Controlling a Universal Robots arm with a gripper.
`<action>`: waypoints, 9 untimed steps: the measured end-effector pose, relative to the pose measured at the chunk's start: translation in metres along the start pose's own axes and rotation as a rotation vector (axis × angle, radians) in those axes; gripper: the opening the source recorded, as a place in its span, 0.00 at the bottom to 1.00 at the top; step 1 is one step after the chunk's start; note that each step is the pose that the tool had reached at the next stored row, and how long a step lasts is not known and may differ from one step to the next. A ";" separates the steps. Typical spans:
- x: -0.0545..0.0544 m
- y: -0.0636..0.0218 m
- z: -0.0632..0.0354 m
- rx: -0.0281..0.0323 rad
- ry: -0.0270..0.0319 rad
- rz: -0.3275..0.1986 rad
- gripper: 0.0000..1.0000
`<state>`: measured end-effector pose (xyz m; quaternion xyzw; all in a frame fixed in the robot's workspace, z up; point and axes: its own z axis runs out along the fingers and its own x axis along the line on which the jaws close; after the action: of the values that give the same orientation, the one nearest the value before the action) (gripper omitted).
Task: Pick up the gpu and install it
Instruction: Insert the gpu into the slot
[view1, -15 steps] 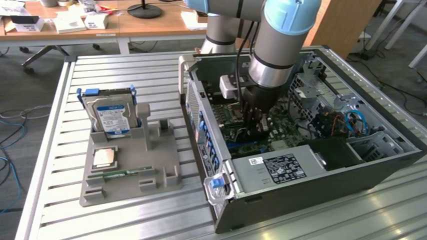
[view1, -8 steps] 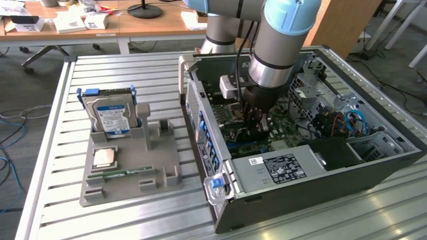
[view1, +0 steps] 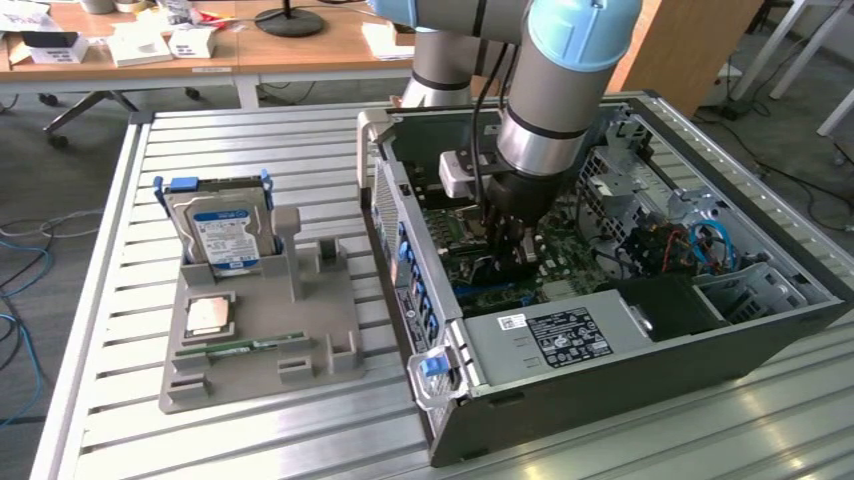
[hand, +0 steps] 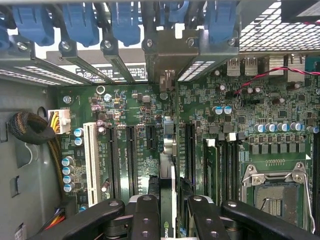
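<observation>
My gripper (hand: 167, 216) is down inside the open computer case (view1: 641, 345) and is shut on the gpu (hand: 168, 150). In the wrist view the gpu appears edge-on as a thin black card standing upright over the green motherboard (hand: 240, 125), in line with a long expansion slot. Its silver bracket end (hand: 167, 62) sits against the case's rear slot openings, under the blue clips (hand: 125, 22). The black fingers (hand: 145, 215) press on both sides of the card. In the exterior view the gripper (view1: 514, 258) is low over the motherboard, and I cannot tell whether the card is seated.
On the exterior view's left a grey holder tray (view1: 287, 345) carries the silver hard drive with a blue label (view1: 224, 232), a processor chip (view1: 210, 316) and a green memory stick (view1: 247, 347). Cables, the power supply (view1: 561, 335) and the processor socket (hand: 275, 187) crowd the case.
</observation>
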<state>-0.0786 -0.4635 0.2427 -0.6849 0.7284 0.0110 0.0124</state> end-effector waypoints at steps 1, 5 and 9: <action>0.000 0.0002 0.0000 0.0002 0.0000 0.000 0.27; 0.000 0.0021 0.0000 0.0023 -0.0003 -0.001 0.27; 0.000 0.0030 0.0001 0.0029 -0.0004 -0.002 0.27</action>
<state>-0.0816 -0.4637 0.2426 -0.6856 0.7277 0.0101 0.0136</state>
